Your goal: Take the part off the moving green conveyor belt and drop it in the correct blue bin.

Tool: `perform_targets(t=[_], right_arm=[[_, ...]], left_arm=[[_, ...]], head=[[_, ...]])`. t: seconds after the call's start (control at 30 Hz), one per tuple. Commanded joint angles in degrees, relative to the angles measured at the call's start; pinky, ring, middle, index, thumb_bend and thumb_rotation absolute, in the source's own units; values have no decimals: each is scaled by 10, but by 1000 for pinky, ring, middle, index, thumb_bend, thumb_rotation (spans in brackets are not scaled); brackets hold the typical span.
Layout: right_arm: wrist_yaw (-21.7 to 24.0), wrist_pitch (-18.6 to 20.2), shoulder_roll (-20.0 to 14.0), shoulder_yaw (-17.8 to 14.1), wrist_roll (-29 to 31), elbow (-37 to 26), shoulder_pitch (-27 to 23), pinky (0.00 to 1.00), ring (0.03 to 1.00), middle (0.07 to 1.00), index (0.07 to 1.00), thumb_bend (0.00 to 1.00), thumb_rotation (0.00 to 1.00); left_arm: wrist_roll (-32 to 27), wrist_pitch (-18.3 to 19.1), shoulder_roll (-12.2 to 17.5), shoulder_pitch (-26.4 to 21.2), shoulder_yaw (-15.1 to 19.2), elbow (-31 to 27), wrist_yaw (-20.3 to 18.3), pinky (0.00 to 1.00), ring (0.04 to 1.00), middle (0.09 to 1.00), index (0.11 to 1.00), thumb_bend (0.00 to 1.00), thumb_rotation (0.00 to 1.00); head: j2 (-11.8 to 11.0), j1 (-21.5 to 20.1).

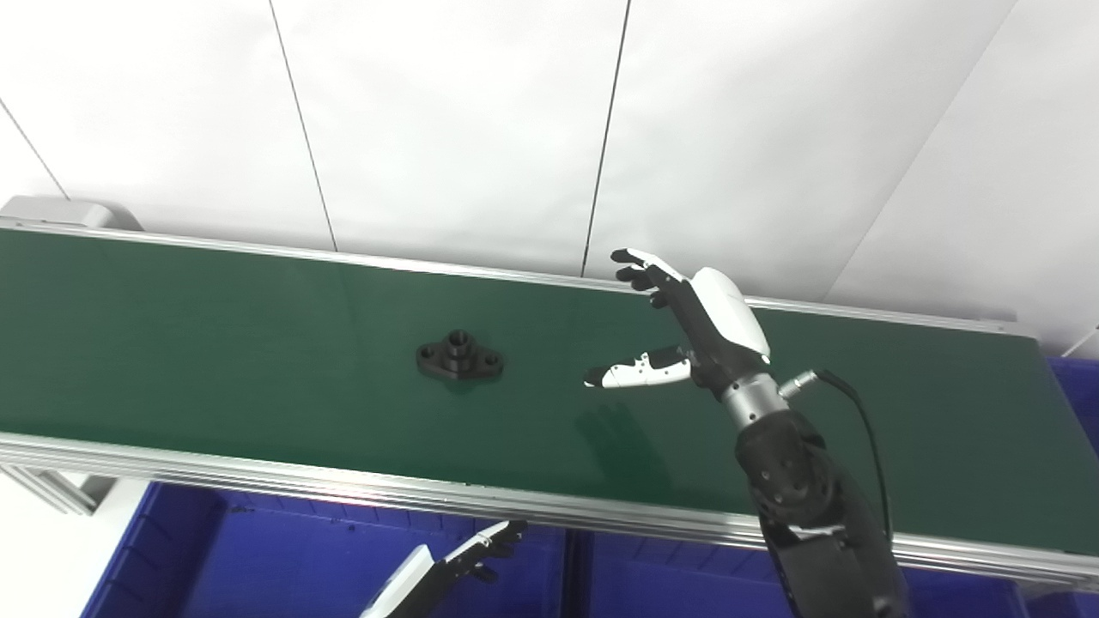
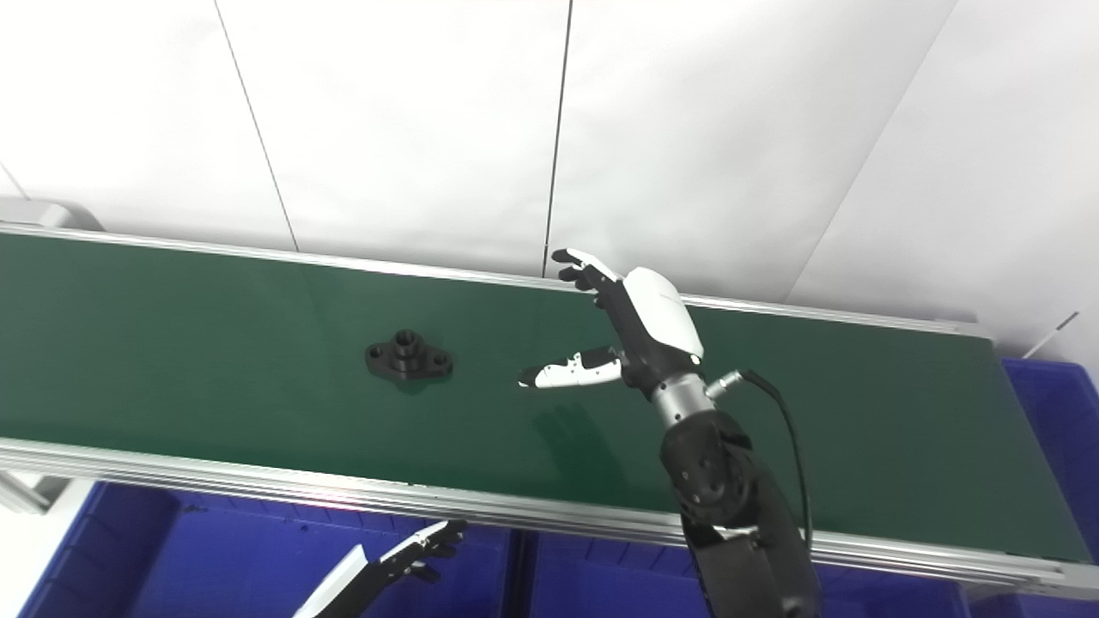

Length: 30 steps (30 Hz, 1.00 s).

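Note:
A black flanged part (image 1: pixel 459 355) with a short raised hub lies flat on the green conveyor belt (image 1: pixel 215 343), left of centre. My right hand (image 1: pixel 687 326) hovers over the belt to the part's right, open, thumb stretched toward the part and fingers reaching toward the far rail; nothing is in it. A gap of bare belt separates thumb tip and part. My left hand (image 1: pixel 455 566) is low, below the belt's near rail and over a blue bin (image 1: pixel 283 549); only part of it shows, fingers slightly curled, holding nothing.
Blue bins sit under the near rail: one at lower left, another (image 1: pixel 652 575) right of a divider, and one at the far right (image 1: pixel 1077 386) beyond the belt's end. Aluminium rails (image 1: pixel 258 472) edge the belt. A white panelled wall stands behind.

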Motion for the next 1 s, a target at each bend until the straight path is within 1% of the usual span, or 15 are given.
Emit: perform_targets(t=[0.0, 0.07, 0.17, 0.37, 0.5, 0.6, 0.7, 0.8, 0.87, 0.97], right_arm=[[-6, 12, 7, 3, -4, -6, -29, 685, 768, 783, 858, 915, 329], [-8, 12, 11, 8, -5, 2, -36, 672, 759, 781, 857, 913, 311], [-9, 14, 17, 15, -7, 17, -44, 666, 745, 765, 852, 904, 313], [-6, 18, 26, 31, -16, 52, -66, 691, 770, 768, 852, 906, 308], [-10, 13, 30, 43, -24, 81, -85, 677, 758, 762, 847, 910, 314], [-9, 15, 33, 48, -23, 103, -101, 674, 758, 768, 838, 921, 308], [-11, 11, 32, 52, -21, 121, -112, 672, 757, 774, 833, 925, 293], [-13, 10, 32, 58, -24, 135, -118, 677, 760, 776, 835, 925, 293], [-16, 6, 32, 64, -28, 148, -121, 687, 770, 782, 839, 926, 302], [-17, 8, 33, 73, -32, 164, -127, 716, 793, 801, 845, 926, 305]], left_arm=[[-5, -19, 5, 0, 3, -19, -2, 749, 867, 910, 916, 923, 435], [-5, -19, 5, 0, 3, -19, -3, 749, 865, 911, 915, 926, 434], [-2, -19, 7, 1, 1, -20, 0, 747, 863, 911, 912, 929, 442], [-3, -19, 9, 1, -1, -20, -5, 751, 860, 915, 913, 932, 449], [1, -19, 12, 3, -3, -24, -3, 758, 857, 913, 913, 931, 452], [9, -19, 14, 3, -7, -27, 2, 789, 867, 911, 911, 925, 451], [18, -19, 17, 4, -11, -33, 9, 790, 865, 900, 903, 921, 447], [17, -19, 19, 7, -12, -39, 9, 789, 864, 897, 901, 921, 439], [19, -19, 21, 9, -12, -43, 10, 781, 859, 894, 900, 919, 452], [26, -19, 24, 10, -14, -45, 16, 765, 848, 887, 895, 916, 454]], head=[[2, 0], [2, -1], [2, -3], [3, -6], [3, -8], [4, -8], [6, -7], [7, -7], [7, -7], [8, -6]])
